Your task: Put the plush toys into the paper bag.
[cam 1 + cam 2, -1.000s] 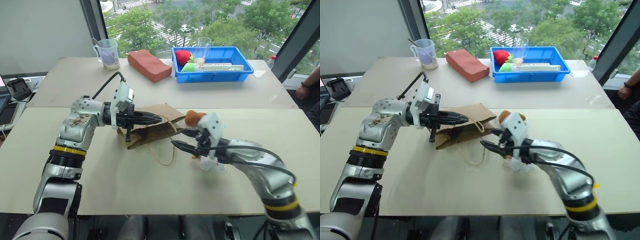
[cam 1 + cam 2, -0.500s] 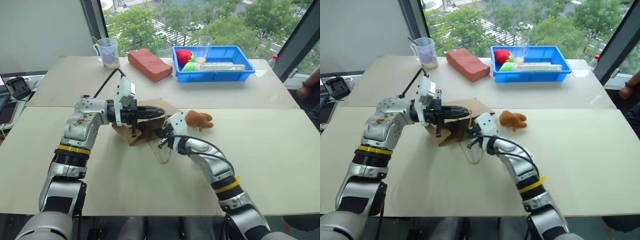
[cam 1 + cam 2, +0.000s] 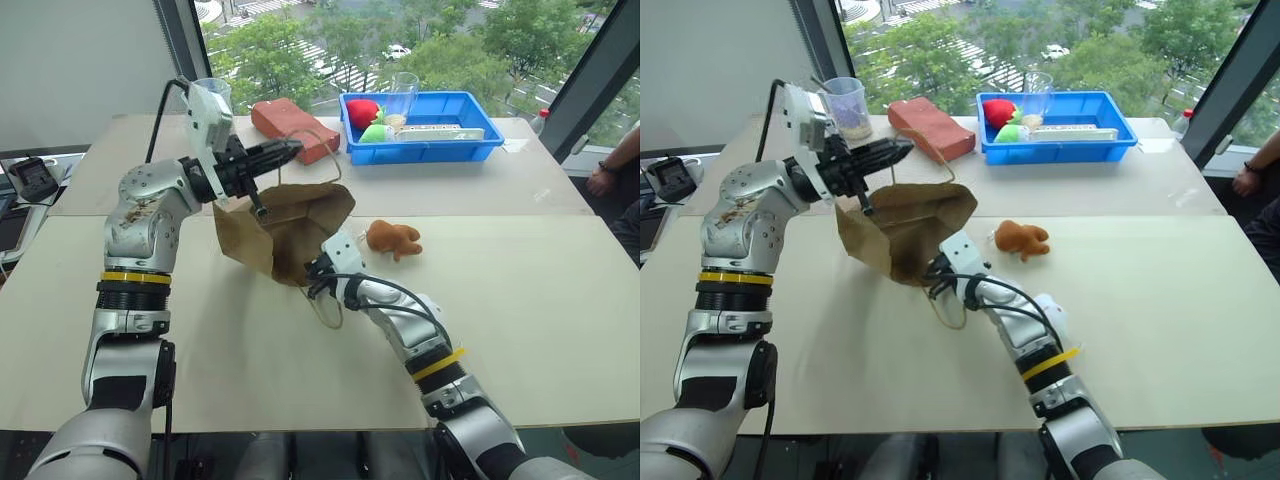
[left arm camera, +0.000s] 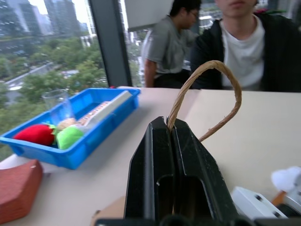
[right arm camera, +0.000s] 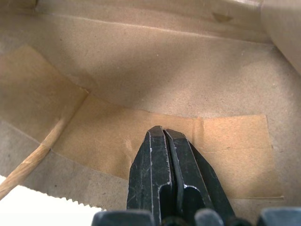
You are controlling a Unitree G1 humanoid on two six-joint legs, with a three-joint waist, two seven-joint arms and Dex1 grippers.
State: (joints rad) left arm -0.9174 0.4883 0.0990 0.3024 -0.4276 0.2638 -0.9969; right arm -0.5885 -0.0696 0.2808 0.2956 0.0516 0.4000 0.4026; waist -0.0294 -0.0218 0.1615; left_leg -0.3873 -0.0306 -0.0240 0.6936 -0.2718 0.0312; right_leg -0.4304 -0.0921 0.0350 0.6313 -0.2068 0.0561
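The brown paper bag [image 3: 283, 226] lies on the table with its mouth toward me. My left gripper [image 3: 289, 150] is raised above it, shut on the upper cord handle [image 4: 207, 70], which holds the top side up and the mouth open. My right gripper [image 3: 314, 272] is shut at the lower edge of the mouth, its tips lying against the paper inside [image 5: 163, 133]. The other handle loop [image 3: 329, 311] rests on the table below it. A brown plush toy [image 3: 393, 238] lies on the table just right of the bag, apart from both grippers.
At the back stand a blue bin [image 3: 440, 152] with red and green soft items, a reddish-brown block [image 3: 278, 112], a measuring cup [image 3: 848, 106] and a clear glass [image 3: 404, 90]. Two people [image 4: 244, 47] sit beyond the table; a hand [image 3: 606, 176] rests at the right edge.
My left gripper has risen with the handle, pulling the bag's mouth open. My right gripper has swung left from beside the brown toy to the bag's mouth and shut.
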